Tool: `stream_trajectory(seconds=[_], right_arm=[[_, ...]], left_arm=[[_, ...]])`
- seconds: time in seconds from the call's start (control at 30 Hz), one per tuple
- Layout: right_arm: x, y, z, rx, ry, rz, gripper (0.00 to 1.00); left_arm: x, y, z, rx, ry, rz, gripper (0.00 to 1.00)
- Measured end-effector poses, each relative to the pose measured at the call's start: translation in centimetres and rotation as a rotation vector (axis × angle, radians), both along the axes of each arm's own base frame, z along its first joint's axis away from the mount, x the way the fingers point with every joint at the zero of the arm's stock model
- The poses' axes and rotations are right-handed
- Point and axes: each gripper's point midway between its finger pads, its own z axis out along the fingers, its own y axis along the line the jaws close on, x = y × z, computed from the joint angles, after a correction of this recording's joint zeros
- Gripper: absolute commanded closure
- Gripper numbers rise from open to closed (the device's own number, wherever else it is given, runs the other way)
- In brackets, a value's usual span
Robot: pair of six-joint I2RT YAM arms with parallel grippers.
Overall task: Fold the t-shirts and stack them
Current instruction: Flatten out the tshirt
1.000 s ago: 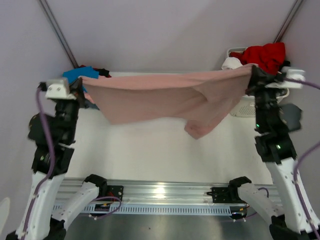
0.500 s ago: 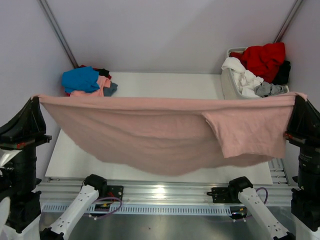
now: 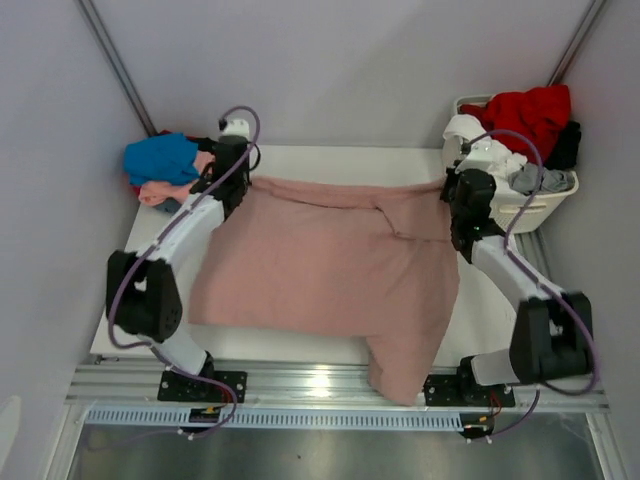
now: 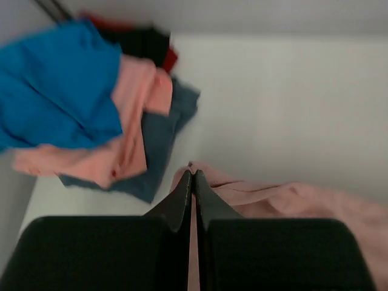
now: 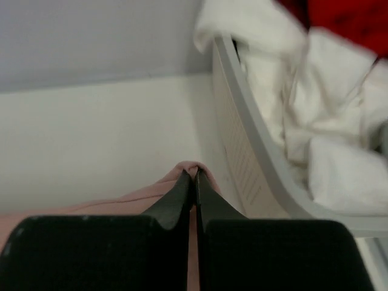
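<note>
The dusty-pink t-shirt (image 3: 320, 262) is held spread in the air over the counter (image 3: 330, 160), and one near corner hangs over the front edge. The left gripper (image 4: 193, 177) is closed tightly on its far left corner. The right gripper (image 5: 194, 176) is pinched shut on the far right corner, just beside the laundry basket (image 5: 242, 151). The cloth looks thin, light and limp, so it wrinkles easily. I judge it is best held at corners or hems, pinching both layers together.
</note>
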Motion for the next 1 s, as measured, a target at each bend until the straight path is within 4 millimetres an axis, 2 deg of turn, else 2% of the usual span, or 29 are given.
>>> stream_trajectory(seconds=[0.03,0.07,0.13,0.2,0.23,0.3,0.37,0.47,0.73,0.83,0.9,0.93,1.0], right_arm=[[1.6,-0.6,-3.4,0.016,0.074,-0.025,1.0],[2.7,-1.1,-6.7,0.029,0.147,-0.047,1.0],[4.4,-1.7,-11.8,0.057,0.255,-0.081,1.0],[5.8,-1.5,-15.7,0.079,0.331,-0.096,1.0],[6.4,-1.4,-16.8,0.086,0.35,-0.1,1.0],[7.3,-1.2,-17.7,0.093,0.359,-0.105,1.0],[8.0,-0.9,-17.9,0.098,0.35,-0.103,1.0],[9.0,-0.7,-17.2,0.105,0.316,-0.099,1.0],[10.4,-0.6,-14.7,0.089,0.249,-0.086,1.0],[10.3,-0.5,-14.0,0.066,0.24,-0.07,1.0],[10.1,-0.4,-12.8,0.05,0.226,-0.053,1.0],[9.9,-0.3,-12.0,0.046,0.214,-0.046,1.0],[9.4,-0.3,-9.0,0.04,0.163,-0.032,1.0]], left_arm=[[0.8,0.1,-4.4,0.022,0.109,0.021,0.99],[1.1,0.4,-7.9,0.04,0.198,0.044,0.99],[0.8,1.1,-12.9,0.054,0.335,0.083,0.99],[0.9,2.0,-14.9,0.057,0.406,0.126,0.99],[1.3,2.5,-15.0,0.055,0.413,0.149,0.99],[2.4,3.5,-13.9,0.05,0.393,0.188,1.0],[3.4,4.3,-12.5,0.042,0.35,0.214,1.0],[4.1,4.7,-11.4,0.04,0.309,0.229,1.0],[4.0,4.6,-11.2,0.036,0.303,0.219,0.99],[2.2,4.3,-10.8,0.026,0.288,0.185,0.99],[0.7,4.1,-10.0,0.03,0.268,0.152,0.99],[-0.1,3.9,-9.3,0.033,0.25,0.126,0.99],[-1.5,3.3,-7.2,0.035,0.193,0.066,0.99]])
